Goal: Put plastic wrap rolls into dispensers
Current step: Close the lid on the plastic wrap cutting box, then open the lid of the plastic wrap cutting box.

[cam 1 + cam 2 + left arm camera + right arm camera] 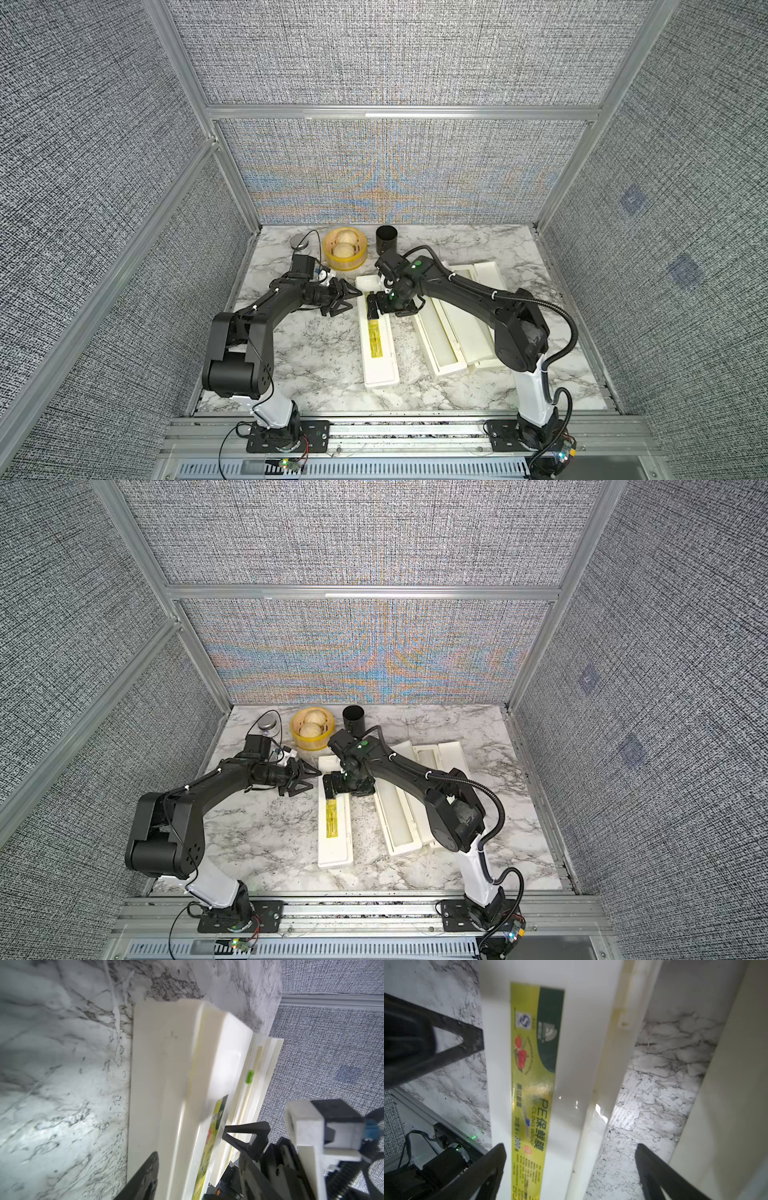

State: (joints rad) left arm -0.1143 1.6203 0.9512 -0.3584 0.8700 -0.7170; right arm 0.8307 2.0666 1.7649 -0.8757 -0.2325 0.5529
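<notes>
Closed dispenser (380, 345) lay at frame centre on the desk (316, 365). My right jaws stood open astride its labelled lid (533, 1064); left jaws open, empty. I judged it light, rigid, slippery: grip across the narrow width.

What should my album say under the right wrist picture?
Open right hand over a closed dispenser with a yellow-green label, on the marble table.

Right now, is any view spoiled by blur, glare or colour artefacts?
In both top views, rainbow moiré bands cross the back wall, otherwise sharp; in the left wrist view the closed dispenser is smeared and soft; in the right wrist view its label carries a patch of glare, though the large print reads.
</notes>
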